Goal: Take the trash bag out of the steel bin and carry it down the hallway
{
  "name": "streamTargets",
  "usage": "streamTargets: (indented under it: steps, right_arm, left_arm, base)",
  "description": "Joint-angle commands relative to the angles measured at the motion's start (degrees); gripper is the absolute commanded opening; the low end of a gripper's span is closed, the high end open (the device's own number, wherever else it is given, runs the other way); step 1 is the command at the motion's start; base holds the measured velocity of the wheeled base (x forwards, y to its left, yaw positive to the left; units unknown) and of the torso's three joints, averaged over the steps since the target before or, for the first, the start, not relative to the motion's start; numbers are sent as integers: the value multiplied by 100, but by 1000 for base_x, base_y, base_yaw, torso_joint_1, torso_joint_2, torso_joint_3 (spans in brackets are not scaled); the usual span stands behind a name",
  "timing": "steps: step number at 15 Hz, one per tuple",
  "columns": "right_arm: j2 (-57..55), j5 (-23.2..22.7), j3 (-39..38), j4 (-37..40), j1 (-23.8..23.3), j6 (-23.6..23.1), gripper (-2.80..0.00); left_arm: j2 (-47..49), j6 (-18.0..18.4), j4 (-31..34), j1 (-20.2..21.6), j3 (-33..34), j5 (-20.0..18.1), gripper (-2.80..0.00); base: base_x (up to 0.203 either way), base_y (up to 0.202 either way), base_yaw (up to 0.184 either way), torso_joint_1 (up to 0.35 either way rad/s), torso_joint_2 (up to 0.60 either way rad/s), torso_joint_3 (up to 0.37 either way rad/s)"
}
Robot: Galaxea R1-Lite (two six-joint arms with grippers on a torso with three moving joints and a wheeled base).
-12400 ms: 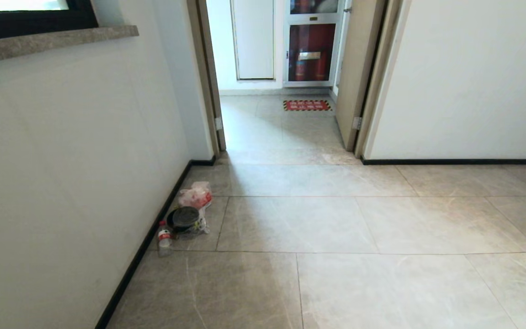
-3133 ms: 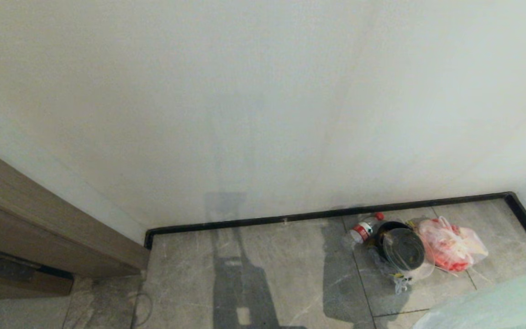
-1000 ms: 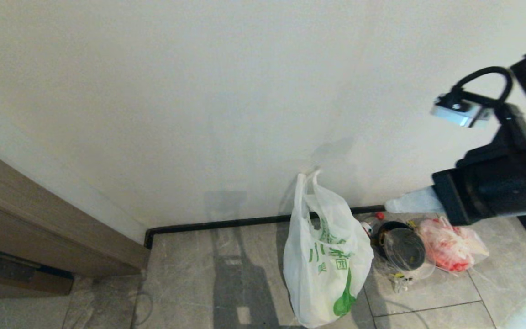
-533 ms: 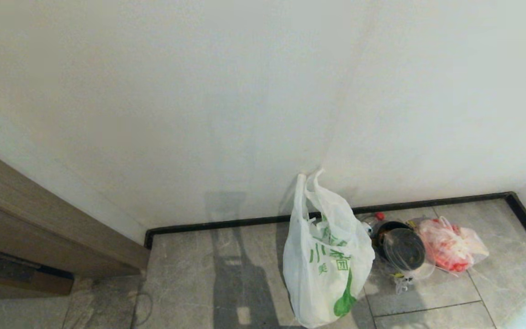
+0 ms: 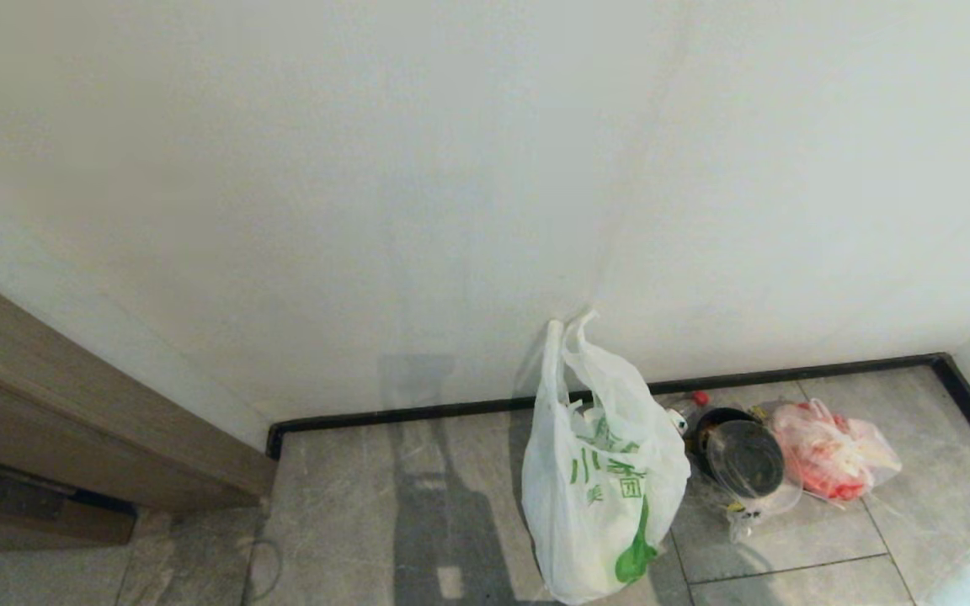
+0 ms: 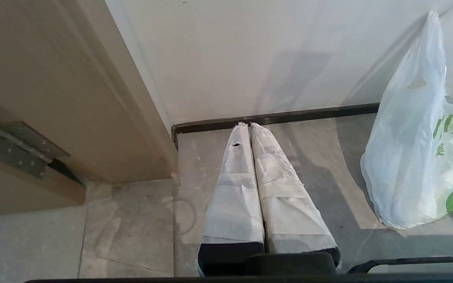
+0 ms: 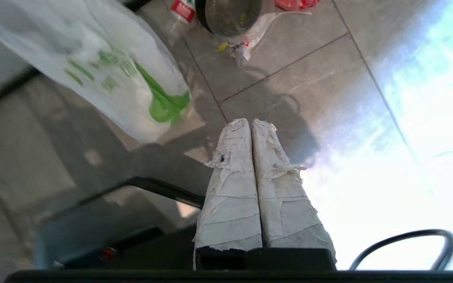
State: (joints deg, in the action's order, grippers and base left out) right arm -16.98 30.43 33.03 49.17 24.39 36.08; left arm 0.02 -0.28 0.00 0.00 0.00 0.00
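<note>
Trash bag [image 5: 603, 471] standing upright on the hallway floor tiles [image 5: 350, 522], against the white wall [image 5: 451, 168], handles up, just left of the wrapped black bowl [image 5: 742, 459], water bottle [image 5: 680, 414] and clear bag with red contents [image 5: 834, 454]; unmoved since a second ago. Right gripper [image 7: 250, 124], then raised at the head view's right edge, now gone from that view, low over the tiles near the bag, jaws pressed together, empty. Left gripper [image 6: 246, 126] parked, jaws together, empty, by the tan door frame [image 6: 53, 98].
</note>
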Motion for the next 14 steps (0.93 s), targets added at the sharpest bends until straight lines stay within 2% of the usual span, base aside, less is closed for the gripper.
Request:
streamTargets:
  steps: [1,2,5,6,7,8,9,10,11,12,14]
  right_arm:
    - [-555,-169,290,-136,-373,91,-280]
    - [-609,-260,259,-266,-576,69,-280]
    - [-223,-318,-405,-422,-621,-135,-280]
    - [-205,-363,-454,-445,-812,-162,-280]
    - [-109,-514,-524,-490,-1223,-289,-280]
    - [125,-704,-755,-651,-1584,-708,-280]
    - [262,-729,-1108,-1146,-1738,-1082,-280]
    - [301,-676,-1381,-1994,-1800,-1341,-280]
    - [334,-662,-1873,-2896,-1882,-1823,-280]
    - [337,-803,-2210,-3711,-2126,-2318,-280]
    - [180,-1475,-2598,-5305,-2506,-3000,-280]
  left_arm:
    - [6,-7,0,0,0,0,-280]
    - [6,-4,0,0,0,0,-280]
    - [6,-6,-9,0,0,0,-280]
    - [6,2,-2,0,0,0,-280]
    - [6,-6,0,0,0,0,-280]
    - [6,1,0,0,0,0,-280]
    - [6,2,0,0,0,0,-280]
    - [6,2,0,0,0,0,-280]
    - [6,2,0,0,0,0,-280]
    - [6,2,0,0,0,0,-280]
    - [6,2,0,0,0,0,-280]
  base:
    - [0,0,0,0,0,0]
    - [0,0,0,0,0,0]
    - [0,0,0,0,0,0]
    - [0,0,0,0,0,0]
    - [0,0,0,0,0,0]
    - [0,0,0,0,0,0]
    - [0,0,0,0,0,0]
    - [0,0,0,0,0,0]
    - [0,0,0,0,0,0]
    - [0,0,0,0,0,0]
    - [0,0,0,0,0,0]
